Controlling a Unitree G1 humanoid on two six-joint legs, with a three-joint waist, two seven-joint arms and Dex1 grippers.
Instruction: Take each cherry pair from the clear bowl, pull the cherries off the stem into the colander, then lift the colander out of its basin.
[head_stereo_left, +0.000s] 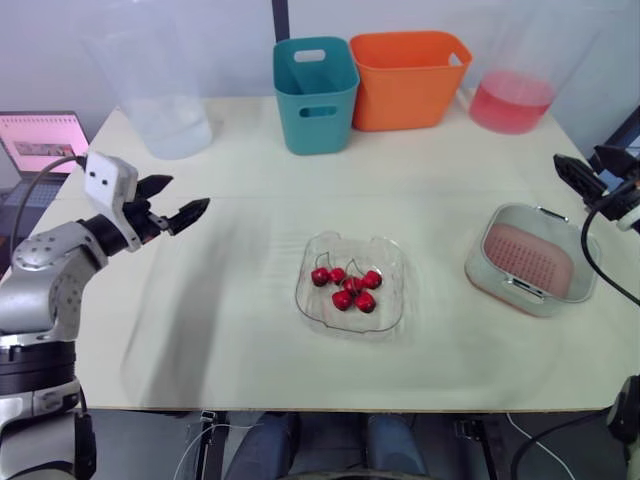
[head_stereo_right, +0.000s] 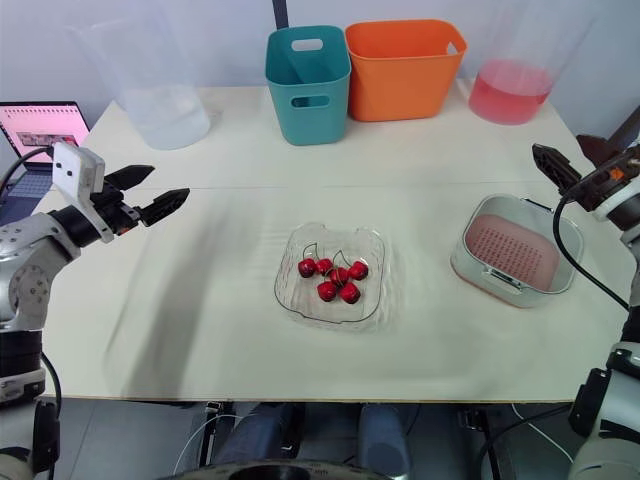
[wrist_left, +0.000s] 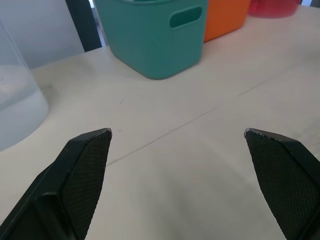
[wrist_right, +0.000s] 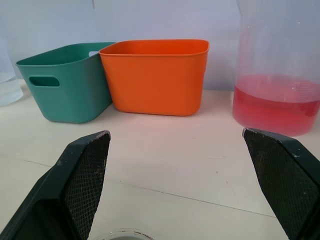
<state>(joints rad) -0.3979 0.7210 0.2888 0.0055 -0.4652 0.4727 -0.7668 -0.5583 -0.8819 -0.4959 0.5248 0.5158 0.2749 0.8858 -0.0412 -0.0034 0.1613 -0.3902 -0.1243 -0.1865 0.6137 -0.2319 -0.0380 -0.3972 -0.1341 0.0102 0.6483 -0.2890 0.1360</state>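
Red cherry pairs (head_stereo_left: 347, 287), stems on, clustered in clear bowl (head_stereo_left: 328, 312) at counter (head_stereo_left: 240, 330) ctr; pink colander (head_stereo_left: 528, 262) nested in clear basin (head_stereo_left: 478, 270), well right.

left arm (head_stereo_left: 50, 270) silver-grey, rounded joints; white camera box (head_stereo_left: 110, 182) at wrist, black cable (head_stereo_left: 55, 162); left claw (head_stereo_left: 188, 192) and right claw (head_stereo_right: 557, 144) black, tapered fingers, cross-hatched pads (wrist_left: 87, 175)

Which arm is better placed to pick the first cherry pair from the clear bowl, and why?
Probably left: the left gripper, open, hovers nearer the bowl with bare table between. The right gripper, also open, hangs near the colander.
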